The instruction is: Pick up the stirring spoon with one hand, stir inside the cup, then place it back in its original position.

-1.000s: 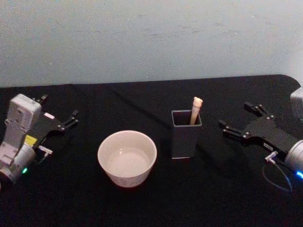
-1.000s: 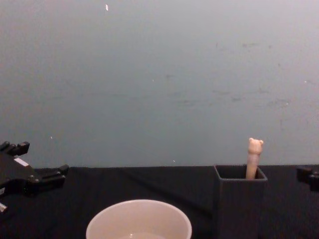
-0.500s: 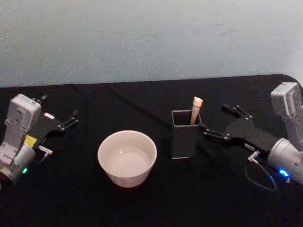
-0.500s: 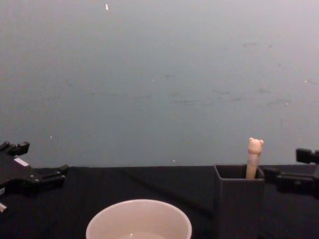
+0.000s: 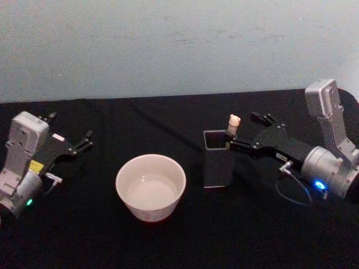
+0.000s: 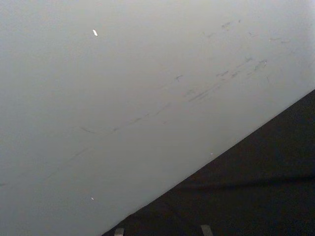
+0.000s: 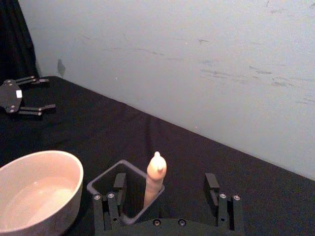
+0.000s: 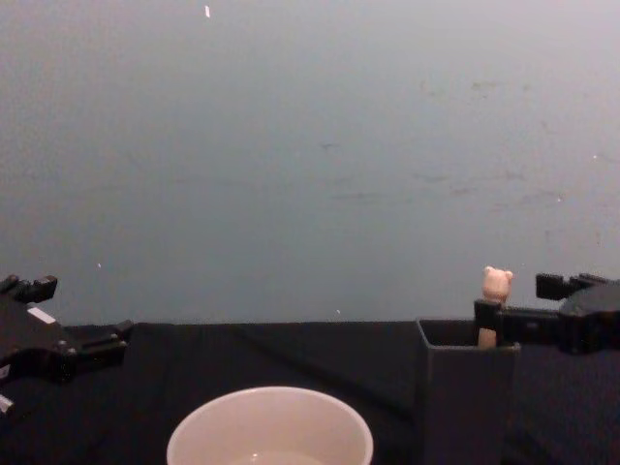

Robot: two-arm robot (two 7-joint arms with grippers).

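Observation:
The stirring spoon [image 5: 234,123] stands upright in a dark grey square holder [image 5: 217,162], its bear-head top [image 8: 497,283] poking above the rim. My right gripper [image 5: 242,130] is open at the holder's top. In the right wrist view the spoon's cream handle [image 7: 155,178] rises between the spread fingers [image 7: 119,182] without touching either. The cream cup [image 5: 150,188] sits left of the holder and holds a little clear liquid. My left gripper [image 5: 70,128] rests open at the far left, holding nothing.
A black cloth covers the table [image 5: 185,241], with a pale blue-grey wall [image 8: 310,145] behind it. Cup [image 7: 39,196] and holder [image 7: 101,186] stand close together. A loop of cable [image 5: 294,193] hangs under the right wrist.
My right gripper has moved left from the table's right side to the holder, and its open fingers now straddle the spoon's handle. The left arm, cup and holder have not moved.

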